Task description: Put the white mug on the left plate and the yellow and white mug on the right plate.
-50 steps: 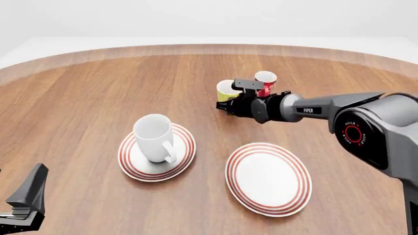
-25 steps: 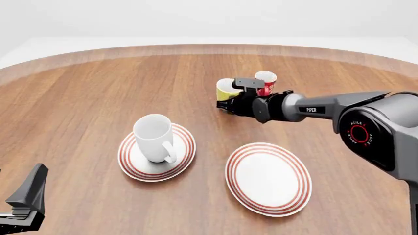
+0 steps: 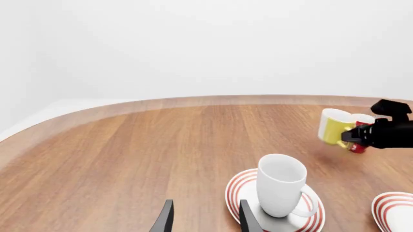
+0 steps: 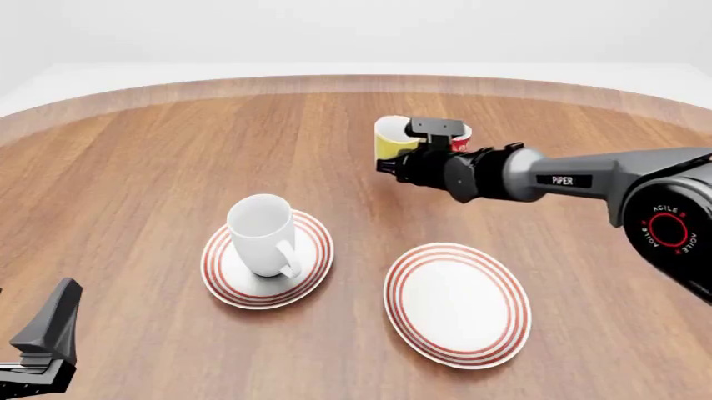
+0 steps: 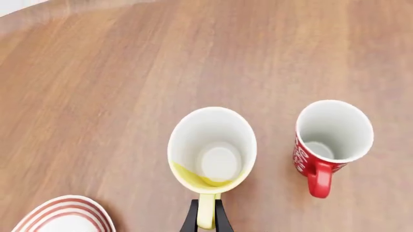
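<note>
Yellow and white mug point(image 5: 212, 153) up off the table, at the far side, pinched by its handle between the right gripper's point(image 5: 206, 220) two thin fingers. Small grip, so could swing, slip and drop. Could also bump the red cup point(image 5: 331, 140) just beside. White mug point(image 4: 263, 234) sitting on the left plate point(image 4: 313, 268). Right plate point(image 4: 458, 303) bare. Left gripper point(image 3: 202, 221) spread, holding nothing.

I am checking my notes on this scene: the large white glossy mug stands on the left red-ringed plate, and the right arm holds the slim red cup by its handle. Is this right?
One detail is wrong. The right gripper has its jaws shut on the handle of the small yellow mug with the white inside, not the slim red cup, which stands free beside it; the right wrist view shows this. The large white glossy mug does stand on the left red-ringed plate.
</note>
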You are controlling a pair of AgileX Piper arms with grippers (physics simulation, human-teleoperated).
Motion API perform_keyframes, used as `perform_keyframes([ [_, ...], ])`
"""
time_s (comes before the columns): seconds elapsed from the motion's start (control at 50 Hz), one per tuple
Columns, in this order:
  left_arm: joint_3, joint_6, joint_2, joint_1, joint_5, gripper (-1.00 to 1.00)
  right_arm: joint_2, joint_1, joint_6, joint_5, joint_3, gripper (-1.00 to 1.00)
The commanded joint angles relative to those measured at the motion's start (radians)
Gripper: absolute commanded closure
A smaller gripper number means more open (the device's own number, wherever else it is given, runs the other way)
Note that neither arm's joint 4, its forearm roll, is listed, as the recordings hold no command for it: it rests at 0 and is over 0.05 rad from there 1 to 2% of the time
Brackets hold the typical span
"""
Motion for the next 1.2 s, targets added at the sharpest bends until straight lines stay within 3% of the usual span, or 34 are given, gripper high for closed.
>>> perform_keyframes([
  [0.02, 0.0, 0.0, 0.0, 0.0, 0.0, -1.0, -0.085, -0.001, -0.007, -0.016, 0.06, 1.0],
  [0.72, 0.0, 0.0, 0.0, 0.0, 0.0, -1.0, -0.453, 0.022, -0.001, -0.068, 0.396, 1.0],
  [1.2, 0.0, 0.0, 0.0, 0.0, 0.0, -1.0, -0.698, 0.021, -0.01, -0.027, 0.561, 1.0],
])
